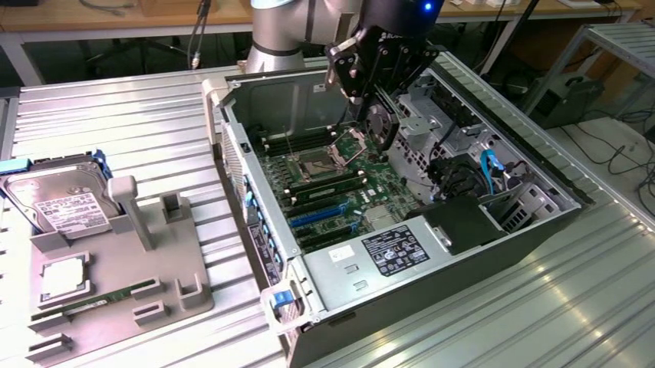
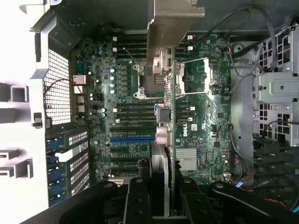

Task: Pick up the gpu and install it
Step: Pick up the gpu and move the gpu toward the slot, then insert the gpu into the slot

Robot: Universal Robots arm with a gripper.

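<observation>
While the black two-fingered gripper hangs over the open grey metal computer case, you see it closed narrowly on the thin black rectangular gpu card, held on edge above the green motherboard. Its silvery metal bracket points away from the fingers. In the exterior view, the grey plastic parts tray bearing the silver hard drive lies at nine o'clock from the case.

gpu prob. above mobo, in case
</observation>
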